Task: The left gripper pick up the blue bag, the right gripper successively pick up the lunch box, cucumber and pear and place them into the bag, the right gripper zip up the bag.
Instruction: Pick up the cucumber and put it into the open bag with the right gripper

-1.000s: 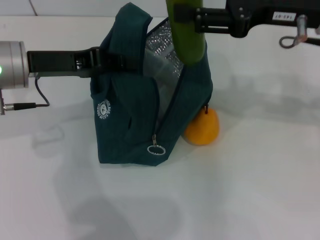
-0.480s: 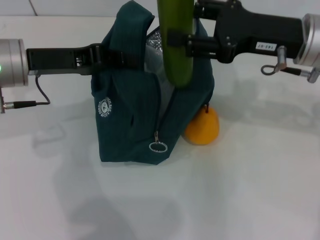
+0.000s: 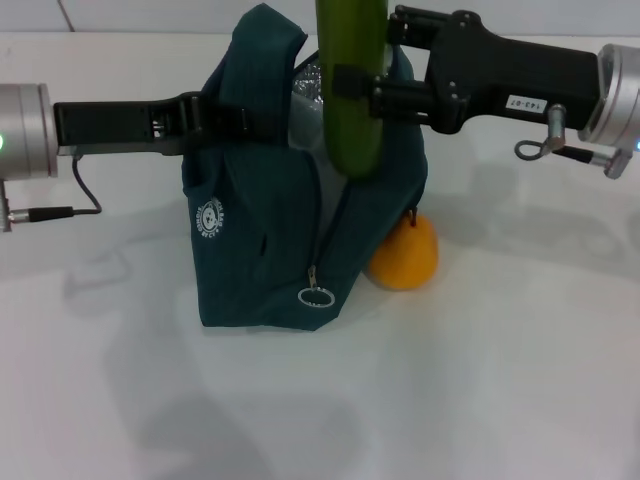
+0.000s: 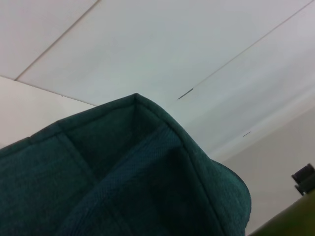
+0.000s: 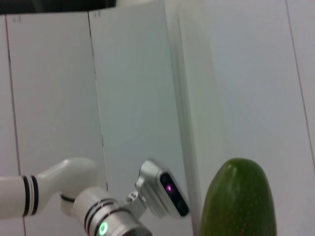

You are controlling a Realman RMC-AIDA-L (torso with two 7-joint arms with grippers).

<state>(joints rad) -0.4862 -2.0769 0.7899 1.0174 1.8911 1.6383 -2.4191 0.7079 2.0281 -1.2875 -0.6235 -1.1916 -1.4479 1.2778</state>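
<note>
right hand (image 3: pixel 352 82) moved leftward over the blue bag (image 3: pixel 290 190) since a second ago, more of its arm now in view, cucumber (image 3: pixel 352 85) carried from the bag's right edge to above its open mouth, hanging upright

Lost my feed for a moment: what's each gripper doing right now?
Left gripper: shut on the blue bag, at its upper edge.
Right gripper: shut on the cucumber, upright over the bag's opening.

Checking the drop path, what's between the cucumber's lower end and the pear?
In the head view, the bag's teal wall lies between the cucumber and the pear.
</note>
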